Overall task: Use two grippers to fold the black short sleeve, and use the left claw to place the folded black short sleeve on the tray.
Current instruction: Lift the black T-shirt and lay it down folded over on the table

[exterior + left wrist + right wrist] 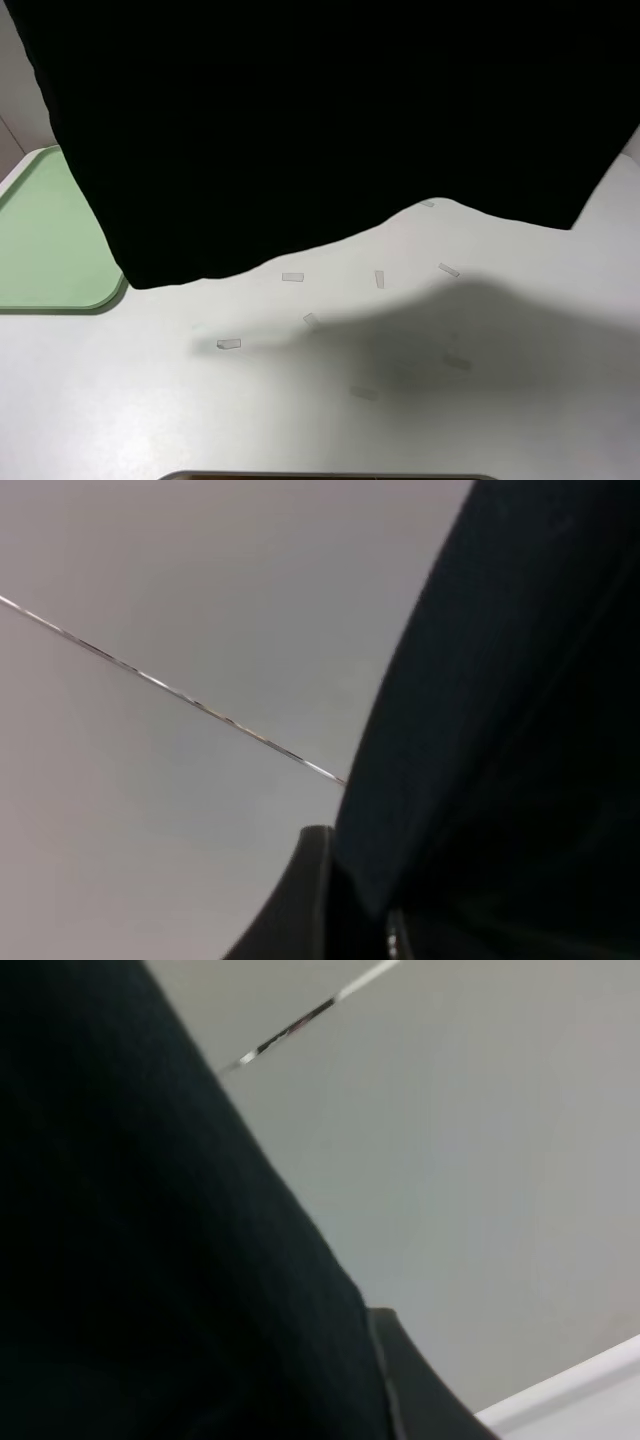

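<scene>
We see the left claw (345,920) and right claw (390,1385) clamped together on the shirt (330,120). It hangs above the worktop's (300,410) far edge, stretched left to right, loose edge pointing down.

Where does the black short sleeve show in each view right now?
Exterior high: the black short sleeve hangs across the whole upper half.
Left wrist: it fills almost half the picture.
Right wrist: it fills about half.
Shared landmark: the thin shiny strip, in both wrist views only.
</scene>
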Action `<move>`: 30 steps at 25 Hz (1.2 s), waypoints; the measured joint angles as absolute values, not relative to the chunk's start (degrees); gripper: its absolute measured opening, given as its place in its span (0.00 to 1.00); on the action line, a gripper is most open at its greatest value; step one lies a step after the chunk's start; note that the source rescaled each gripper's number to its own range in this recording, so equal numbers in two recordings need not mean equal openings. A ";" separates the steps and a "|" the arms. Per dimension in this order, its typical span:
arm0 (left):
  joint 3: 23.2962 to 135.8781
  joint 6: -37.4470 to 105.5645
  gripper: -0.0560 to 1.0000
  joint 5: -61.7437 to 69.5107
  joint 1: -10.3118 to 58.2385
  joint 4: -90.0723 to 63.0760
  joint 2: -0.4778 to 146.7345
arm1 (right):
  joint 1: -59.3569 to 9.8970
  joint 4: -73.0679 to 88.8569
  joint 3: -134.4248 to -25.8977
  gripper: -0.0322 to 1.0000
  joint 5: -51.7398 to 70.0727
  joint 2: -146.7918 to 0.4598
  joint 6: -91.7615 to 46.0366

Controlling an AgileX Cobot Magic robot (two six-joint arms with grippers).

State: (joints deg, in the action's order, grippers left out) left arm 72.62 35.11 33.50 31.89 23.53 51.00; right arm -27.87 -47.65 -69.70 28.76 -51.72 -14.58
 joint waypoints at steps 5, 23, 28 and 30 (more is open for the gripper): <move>72.85 35.91 0.08 36.27 31.72 27.43 61.82 | -26.45 -50.13 -72.60 0.08 31.44 -64.67 -15.69; 72.80 26.05 0.08 32.24 22.48 40.44 99.51 | -14.01 -53.38 -72.60 0.08 18.37 -107.59 -15.81; 72.80 28.92 0.08 32.66 23.25 39.78 99.65 | -13.02 -53.95 -72.60 0.08 17.71 -109.09 -15.81; 72.05 31.89 0.08 34.53 25.14 39.87 99.65 | -12.73 -53.96 -72.60 0.08 17.92 -109.09 -15.81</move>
State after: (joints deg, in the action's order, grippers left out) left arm 72.05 31.89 34.53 25.14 39.87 99.65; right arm -12.73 -53.96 -72.60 17.92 -109.09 -15.81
